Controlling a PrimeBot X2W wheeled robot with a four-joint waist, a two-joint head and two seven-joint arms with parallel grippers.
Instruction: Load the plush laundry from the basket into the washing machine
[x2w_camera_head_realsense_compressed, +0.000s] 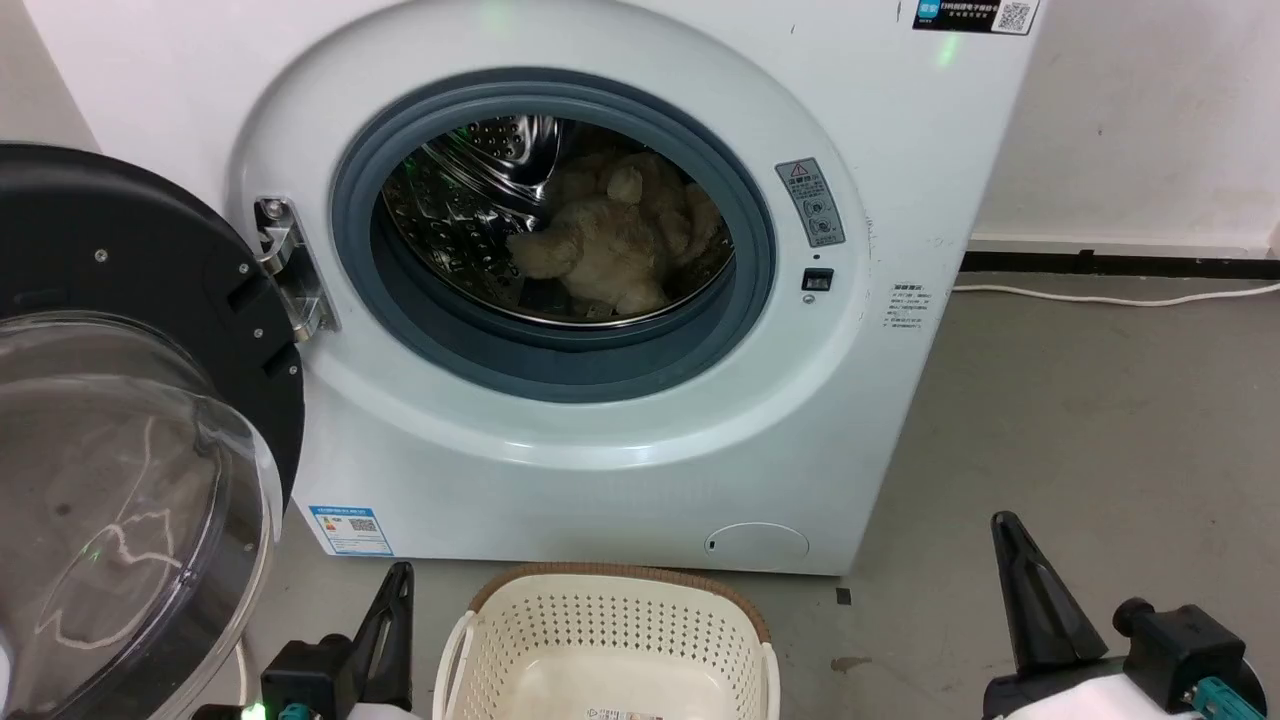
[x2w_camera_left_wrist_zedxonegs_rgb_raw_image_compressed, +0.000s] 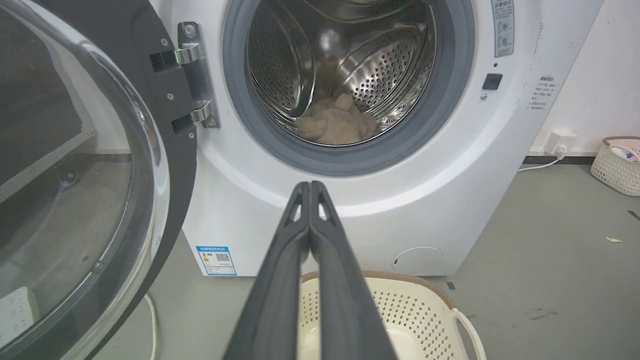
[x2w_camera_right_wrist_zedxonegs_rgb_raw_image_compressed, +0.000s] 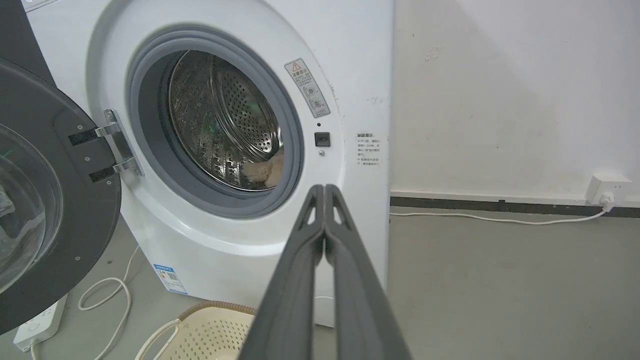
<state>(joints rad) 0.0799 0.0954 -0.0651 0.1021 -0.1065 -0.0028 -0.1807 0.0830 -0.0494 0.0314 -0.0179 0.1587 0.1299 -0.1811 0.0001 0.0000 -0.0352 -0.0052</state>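
Observation:
The cream-beige plush laundry (x2w_camera_head_realsense_compressed: 615, 240) lies inside the steel drum of the white washing machine (x2w_camera_head_realsense_compressed: 620, 440), seen too as the plush laundry (x2w_camera_left_wrist_zedxonegs_rgb_raw_image_compressed: 334, 123) and the plush laundry (x2w_camera_right_wrist_zedxonegs_rgb_raw_image_compressed: 262, 170). The door (x2w_camera_head_realsense_compressed: 130, 430) hangs open at the left. On the floor before the machine stands the basket (x2w_camera_head_realsense_compressed: 610, 640), with nothing but a label on its bottom. My left gripper (x2w_camera_head_realsense_compressed: 398, 575) sits at the basket's left, my right gripper (x2w_camera_head_realsense_compressed: 1003, 525) well to its right. Both are shut on nothing, as the left gripper (x2w_camera_left_wrist_zedxonegs_rgb_raw_image_compressed: 310, 186) and right gripper (x2w_camera_right_wrist_zedxonegs_rgb_raw_image_compressed: 324, 189) show.
A white cable (x2w_camera_head_realsense_compressed: 1110, 297) runs along the grey floor by the wall, to a socket (x2w_camera_right_wrist_zedxonegs_rgb_raw_image_compressed: 606, 187). A power strip (x2w_camera_right_wrist_zedxonegs_rgb_raw_image_compressed: 35, 325) with looped cord lies under the open door. A second basket (x2w_camera_left_wrist_zedxonegs_rgb_raw_image_compressed: 620, 165) stands far right by the wall.

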